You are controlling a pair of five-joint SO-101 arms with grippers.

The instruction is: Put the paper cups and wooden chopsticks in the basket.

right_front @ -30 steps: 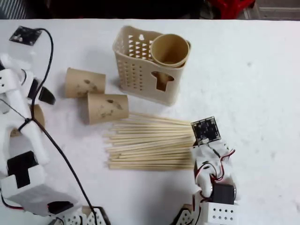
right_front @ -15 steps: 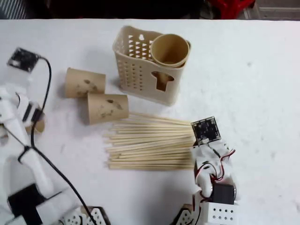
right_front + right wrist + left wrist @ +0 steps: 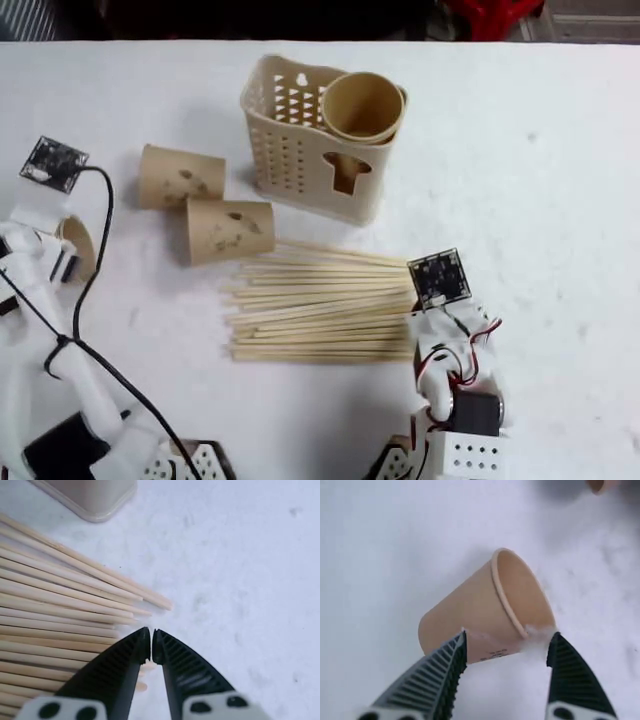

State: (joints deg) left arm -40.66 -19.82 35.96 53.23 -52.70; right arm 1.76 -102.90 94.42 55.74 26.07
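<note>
White worktop (image 3: 540, 150) is spread under everything. Ahead of the right claw (image 3: 151, 632), the cream plastic basket (image 3: 300, 150) is stood upright. One paper cup (image 3: 362, 105) is already lodged mouth-up in one end of it; the rest of its inside cannot be made out.

The wooden chopsticks (image 3: 320, 305) are laid in a loose flat bundle just beside that claw, with their ends reaching under its tips. The claw is closed tip to tip and nothing is gripped. The sticks are judged stiff, light and smooth, so rolling and slipping are to be expected; a few are best taken at a time, near mid-length.

To the right of the left claw (image 3: 508, 637), beside the basket, a printed cup (image 3: 180, 177) and a second printed cup (image 3: 228, 230) are laid on their sides. A fourth cup (image 3: 485, 607) is laid on its side between the widely spread fingers of the left claw and is not yet squeezed. The cups are judged light, thin-walled and easily crushed. A gentle hold across the wall near the stiffer rolled rim is advised.
</note>
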